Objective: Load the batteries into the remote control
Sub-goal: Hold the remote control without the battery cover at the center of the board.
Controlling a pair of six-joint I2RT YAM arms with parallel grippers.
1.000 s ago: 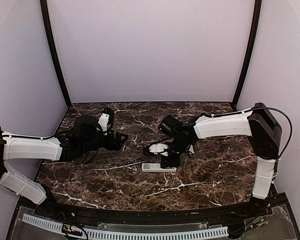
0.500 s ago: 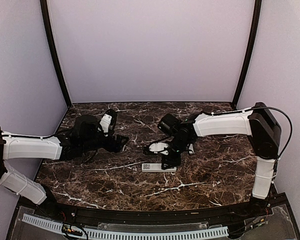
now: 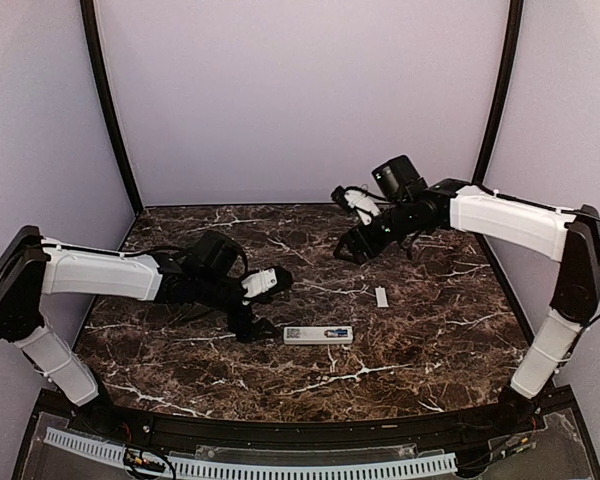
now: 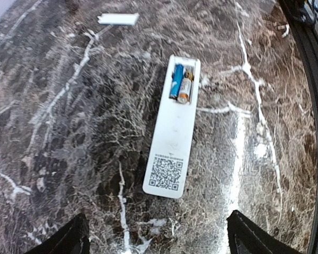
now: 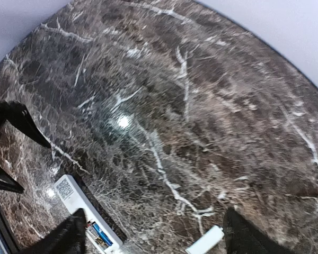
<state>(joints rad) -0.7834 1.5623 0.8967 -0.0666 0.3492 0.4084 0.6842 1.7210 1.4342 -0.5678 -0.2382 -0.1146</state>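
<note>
batteries: two, side by side in recess at 3 o'clock end of remote, top view; light, slick, prob. roll, so pinch mid-barrel.
remote: stiff, light, back up on worktop.
left hand: wide open, empty, near remote at 10 o'clock.
right hand: open, empty, well apart at 1 o'clock.

counter: dark marble look with white veins, polished, throws glare spots. remote control: white plastic, smooth, matt, with a printed code label on it. batteries: glossy wrap, one blue, one gold, metallic sheen. cover: pale, smooth plastic.
</note>
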